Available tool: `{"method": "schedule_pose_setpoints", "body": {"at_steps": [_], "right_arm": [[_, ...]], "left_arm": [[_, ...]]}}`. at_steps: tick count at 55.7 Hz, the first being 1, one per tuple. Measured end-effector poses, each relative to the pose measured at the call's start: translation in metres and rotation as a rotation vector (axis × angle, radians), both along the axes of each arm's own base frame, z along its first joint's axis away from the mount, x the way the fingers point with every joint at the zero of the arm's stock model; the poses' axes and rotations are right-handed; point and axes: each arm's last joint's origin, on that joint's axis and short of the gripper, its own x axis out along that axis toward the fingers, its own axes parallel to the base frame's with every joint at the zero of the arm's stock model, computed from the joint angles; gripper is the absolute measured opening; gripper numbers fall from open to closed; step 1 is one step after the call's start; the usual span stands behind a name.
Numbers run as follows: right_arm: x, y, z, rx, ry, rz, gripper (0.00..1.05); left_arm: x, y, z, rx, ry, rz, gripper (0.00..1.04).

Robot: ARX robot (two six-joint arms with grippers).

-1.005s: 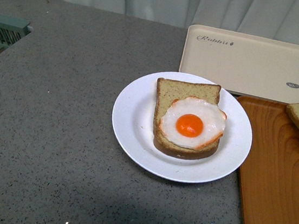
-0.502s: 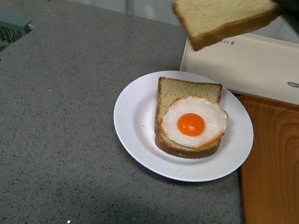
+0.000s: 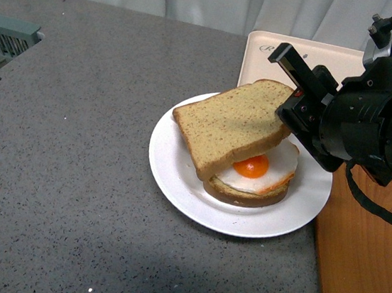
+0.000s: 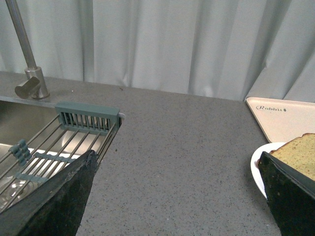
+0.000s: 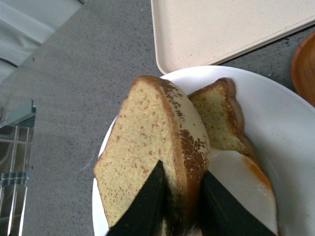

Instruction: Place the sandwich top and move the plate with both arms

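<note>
My right gripper (image 3: 292, 110) is shut on the sandwich top (image 3: 231, 126), a tan speckled bread slice. It holds the slice tilted over the bread slice with the fried egg (image 3: 254, 166) on the white plate (image 3: 177, 180). The slice's low end is near the plate's left side. In the right wrist view the gripper (image 5: 182, 169) pinches the slice (image 5: 142, 142) edge-on above the egg (image 5: 241, 182) and plate (image 5: 275, 113). My left gripper (image 4: 177, 157) is open and empty over the grey counter, left of the plate (image 4: 257, 167).
A cream rabbit-print tray (image 3: 264, 58) lies behind the plate. An orange-brown wooden tray (image 3: 358, 281) lies to its right, under my right arm. A sink with a grey-green rack (image 4: 74, 123) and a faucet (image 4: 24, 49) is at the far left.
The bread slice has come across from over the cream tray to just above the egg slice. The right arm has come into the front view.
</note>
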Motion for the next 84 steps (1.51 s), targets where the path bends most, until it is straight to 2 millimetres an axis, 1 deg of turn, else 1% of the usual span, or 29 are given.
{"method": "schedule_pose_setpoints", "body": {"at_steps": [3, 9, 12, 13, 19, 20, 21, 23, 24, 26, 31, 34, 35, 37, 38, 41, 44, 45, 46, 48, 51, 53, 55, 59, 74, 75, 79, 80, 84], "right_arm": [[0.000, -0.004, -0.001, -0.023, 0.015, -0.006, 0.36], [0.000, -0.011, 0.002, -0.070, 0.018, -0.027, 0.52], [0.001, -0.015, 0.008, -0.095, 0.004, -0.035, 0.61], [0.001, -0.019, 0.013, -0.107, -0.010, -0.043, 0.66], [0.002, -0.029, 0.029, -0.128, -0.065, -0.063, 0.82], [0.003, -0.029, 0.030, -0.149, -0.092, -0.066, 0.81], [0.002, -0.032, 0.033, -0.191, -0.170, -0.091, 0.79], [0.001, -0.037, 0.035, -0.235, -0.249, -0.122, 0.75], [-0.005, -0.046, 0.040, -0.315, -0.392, -0.166, 0.68], [-0.016, -0.059, 0.044, -0.403, -0.512, -0.155, 0.61], [-0.042, -0.088, 0.057, -0.530, -0.671, -0.146, 0.47], [-0.060, -0.106, 0.061, -0.580, -0.702, -0.135, 0.38], [-0.063, -0.109, 0.061, -0.588, -0.705, -0.133, 0.36], [-0.078, -0.120, 0.060, -0.620, -0.697, -0.136, 0.29], [-0.082, -0.122, 0.059, -0.626, -0.690, -0.140, 0.27], [-0.105, -0.128, 0.053, -0.657, -0.650, -0.146, 0.17], [-0.138, -0.127, 0.045, -0.667, -0.599, -0.106, 0.03], [-0.146, -0.127, 0.044, -0.673, -0.587, -0.093, 0.01], [-0.157, -0.127, 0.042, -0.674, -0.573, -0.088, 0.01], [-0.169, -0.127, 0.047, -0.679, -0.571, -0.088, 0.01], [-0.191, -0.127, 0.055, -0.679, -0.624, -0.101, 0.01], [-0.201, -0.127, 0.058, -0.679, -0.660, -0.113, 0.01], [-0.206, -0.127, 0.059, -0.680, -0.688, -0.124, 0.01], [-0.208, -0.127, 0.061, -0.680, -0.711, -0.134, 0.01], [-0.208, -0.127, 0.061, -0.679, -0.711, -0.133, 0.01], [-0.208, -0.127, 0.061, -0.664, -0.704, -0.128, 0.02], [-0.207, -0.127, 0.056, -0.519, -0.583, -0.115, 0.15], [-0.207, -0.127, 0.055, -0.489, -0.570, -0.123, 0.17], [-0.206, -0.127, 0.053, -0.361, -0.518, -0.174, 0.33]], "left_arm": [[0.000, 0.000, 0.000, 0.000, 0.000, 0.000, 0.98], [0.000, 0.000, 0.000, 0.000, 0.000, 0.000, 0.98], [0.000, 0.000, 0.000, 0.000, 0.000, 0.000, 0.98], [0.000, 0.000, 0.000, 0.000, 0.000, 0.000, 0.98], [0.000, 0.000, 0.000, 0.000, 0.000, 0.000, 0.98], [0.000, 0.000, 0.000, 0.000, 0.000, 0.000, 0.98], [0.000, 0.000, 0.000, 0.000, 0.000, 0.000, 0.98], [0.000, 0.000, 0.000, 0.000, 0.000, 0.000, 0.98], [0.000, 0.000, 0.000, 0.000, 0.000, -0.001, 0.98], [0.000, 0.000, 0.000, 0.000, 0.000, 0.000, 0.98], [0.000, 0.000, 0.000, 0.000, 0.000, 0.002, 0.98], [0.000, 0.000, 0.000, 0.000, 0.000, 0.001, 0.98], [0.000, 0.000, 0.000, 0.000, 0.000, 0.001, 0.98], [0.000, 0.000, 0.000, 0.000, 0.000, 0.001, 0.98], [0.000, 0.000, 0.000, 0.000, 0.000, 0.001, 0.98], [0.000, 0.000, 0.000, 0.000, 0.000, 0.001, 0.98], [0.000, 0.000, 0.000, 0.000, 0.000, -0.001, 0.98], [0.000, 0.000, 0.000, 0.000, 0.000, 0.000, 0.98], [0.000, 0.000, 0.000, 0.000, 0.000, 0.000, 0.98], [0.000, 0.000, 0.000, 0.000, 0.000, 0.001, 0.98], [0.000, 0.000, 0.000, 0.000, -0.001, 0.001, 0.98], [0.000, 0.000, 0.000, 0.000, 0.000, 0.004, 0.98], [0.000, 0.000, 0.000, 0.000, -0.001, 0.002, 0.98], [0.000, 0.000, 0.000, 0.000, -0.001, 0.000, 0.98], [0.000, 0.000, 0.000, 0.000, 0.000, 0.001, 0.98], [0.000, 0.000, 0.000, 0.000, 0.000, 0.001, 0.98], [0.000, 0.000, 0.000, 0.000, 0.000, 0.000, 0.98], [0.000, 0.000, 0.000, 0.000, -0.001, 0.000, 0.98], [0.000, 0.000, 0.000, 0.000, -0.001, 0.000, 0.98]]}}
